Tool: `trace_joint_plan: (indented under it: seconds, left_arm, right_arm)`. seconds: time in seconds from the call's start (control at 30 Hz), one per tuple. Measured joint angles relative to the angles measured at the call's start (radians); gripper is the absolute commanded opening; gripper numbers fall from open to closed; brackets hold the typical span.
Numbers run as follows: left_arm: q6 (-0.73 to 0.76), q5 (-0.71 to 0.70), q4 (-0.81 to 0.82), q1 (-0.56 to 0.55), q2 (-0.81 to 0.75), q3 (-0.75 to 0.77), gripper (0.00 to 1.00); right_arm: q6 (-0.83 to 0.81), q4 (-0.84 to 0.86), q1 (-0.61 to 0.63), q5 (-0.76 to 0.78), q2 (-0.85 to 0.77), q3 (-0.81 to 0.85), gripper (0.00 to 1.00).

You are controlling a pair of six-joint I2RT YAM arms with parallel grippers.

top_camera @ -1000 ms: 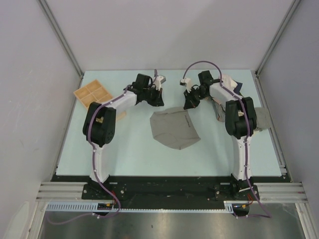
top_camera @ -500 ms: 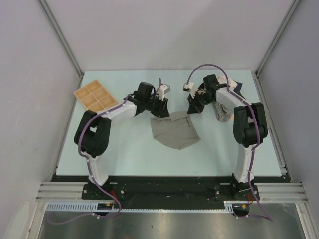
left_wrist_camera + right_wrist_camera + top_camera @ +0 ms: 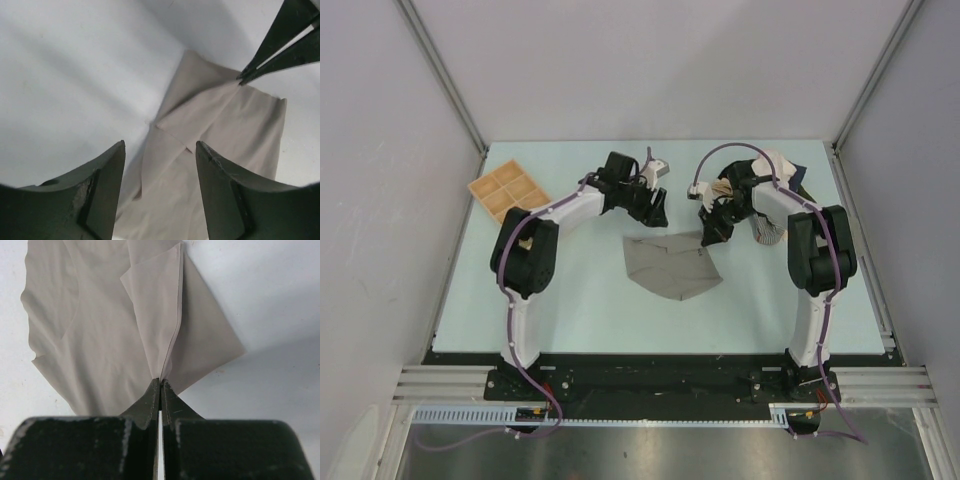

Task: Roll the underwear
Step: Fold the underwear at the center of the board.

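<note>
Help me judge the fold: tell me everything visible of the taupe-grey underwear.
The underwear is thin, soft, plain taupe-grey cloth, lying mostly flat at the middle of the pale table, tapering toward the arms. A flap at its far edge is folded over, with a thin darker seam along its edge. The right gripper, shut, pinches that flap's corner and lifts it. The open left gripper hovers above without touching.

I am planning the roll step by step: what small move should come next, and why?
Probably lower the open left pincer onto the far edge of the underwear and close. The right pincer pinches a raised fold; the left grips nothing.
</note>
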Motion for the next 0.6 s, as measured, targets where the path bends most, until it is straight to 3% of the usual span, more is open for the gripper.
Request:
trace_joint_plan:
  seconds: [0.23,0.6]
  left_arm:
    - [0.107,0.095,-0.09,0.0,0.156,0.184,0.66]
    - [0.13,0.135,-0.122,-0.016,0.253,0.216,0.59]
  right_arm:
    - [-0.003,-0.002,0.002,0.0,0.0,0.0,0.0]
    - [-0.006,-0.002,0.002,0.0,0.001,0.0,0.0]
